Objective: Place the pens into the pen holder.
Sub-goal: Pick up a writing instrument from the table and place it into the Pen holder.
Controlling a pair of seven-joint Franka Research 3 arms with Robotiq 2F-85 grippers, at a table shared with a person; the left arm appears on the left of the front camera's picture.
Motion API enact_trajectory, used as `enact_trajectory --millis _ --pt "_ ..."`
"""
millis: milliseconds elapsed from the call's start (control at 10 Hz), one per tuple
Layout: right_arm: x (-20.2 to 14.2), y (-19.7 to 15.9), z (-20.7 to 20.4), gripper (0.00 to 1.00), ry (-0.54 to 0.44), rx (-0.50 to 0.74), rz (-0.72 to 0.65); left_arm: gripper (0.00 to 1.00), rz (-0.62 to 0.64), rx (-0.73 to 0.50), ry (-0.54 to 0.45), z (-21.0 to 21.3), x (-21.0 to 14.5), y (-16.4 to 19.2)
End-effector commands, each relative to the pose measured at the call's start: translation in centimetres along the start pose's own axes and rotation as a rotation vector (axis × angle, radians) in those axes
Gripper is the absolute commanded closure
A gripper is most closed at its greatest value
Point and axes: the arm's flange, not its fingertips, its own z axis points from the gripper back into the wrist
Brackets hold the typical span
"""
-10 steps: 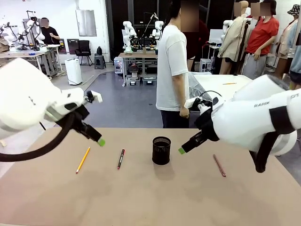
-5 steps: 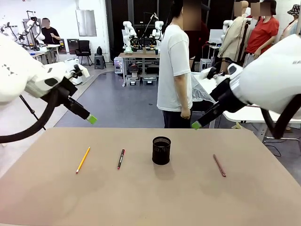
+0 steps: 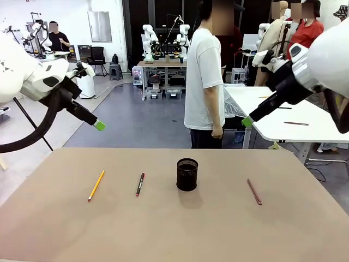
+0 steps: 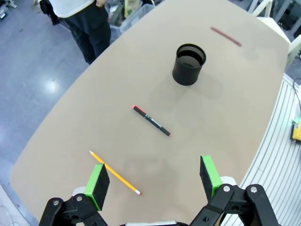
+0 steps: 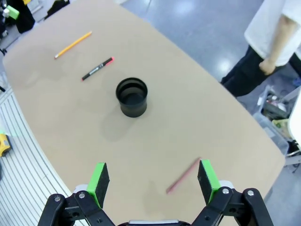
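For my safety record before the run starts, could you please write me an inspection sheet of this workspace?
Surface: light brown tabletop, flat, no spills.
Job's things: black cylindrical mesh pen holder upright near the middle, no pen inside; yellow-orange pencil and black pen with red ends lie to its left; reddish-pink pen lies to its right.
Clutter: nothing seen.
Grippers: left gripper and right gripper both open, empty, raised above the table.
Cables: thick black hose hangs from the left arm, clear of the tabletop.
Surroundings: person in a white T-shirt stands at the far edge; white table behind on the right.
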Motion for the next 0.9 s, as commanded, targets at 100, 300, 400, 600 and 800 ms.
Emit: enact_trajectory --millis 100,300,400,600,800 --pt "-0.39 -1.35 0.88 0.0 -0.021 0.026 0.007 0.0 0.001 -0.001 -0.045 0.31 -0.29 0.56" --pt "-0.22 -1.64 0.55 0.0 -0.023 0.017 -0.004 0.0 0.022 0.023 -0.065 0.37 -0.2 0.4" --pt "0.01 -0.93 0.92 0.0 -0.018 0.001 -0.016 0.0 0.021 0.005 -0.023 0.41 -0.11 0.44" --pt "0.01 -0.93 0.92 0.0 -0.018 0.001 -0.016 0.0 0.021 0.005 -0.023 0.41 -0.11 0.44" --pt "0.01 -0.93 0.92 0.0 -0.018 0.001 -0.016 0.0 0.021 0.005 -0.023 0.41 -0.11 0.44"
